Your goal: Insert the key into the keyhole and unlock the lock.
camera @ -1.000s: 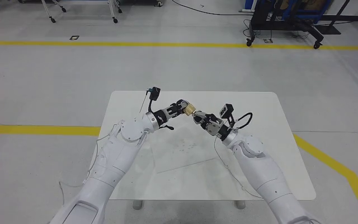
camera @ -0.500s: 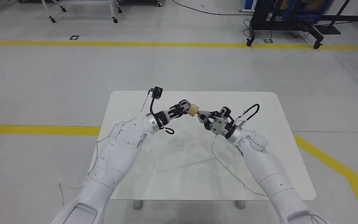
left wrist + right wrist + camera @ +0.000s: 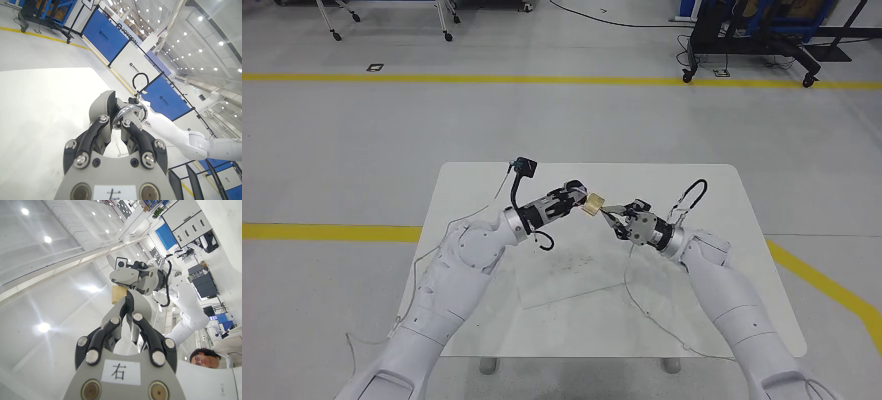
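Above the middle of the white table (image 3: 702, 190), my left gripper (image 3: 574, 196) is shut on a brass padlock (image 3: 591, 206). In the left wrist view its fingers (image 3: 102, 108) clamp the silver shackle (image 3: 123, 111), and the lock body is hidden behind them. My right gripper (image 3: 614, 213) meets the lock from the other side, fingers shut, its tips right at the brass body (image 3: 118, 294). A thin silvery key (image 3: 606, 210) bridges the small gap to the lock; the pads (image 3: 129, 306) hide it in the right wrist view. I cannot tell whether it is in the keyhole.
A thin transparent sheet (image 3: 572, 275) lies flat on the table below the grippers. Black cables loop off both wrists (image 3: 692, 190). Yellow floor lines run behind and beside the table, and a dark wheeled rack (image 3: 752, 40) stands far back right.
The padlock and left gripper have shifted slightly right and toward the robot. The right wrist has turned and its forearm swung outward, with its tips staying against the lock.
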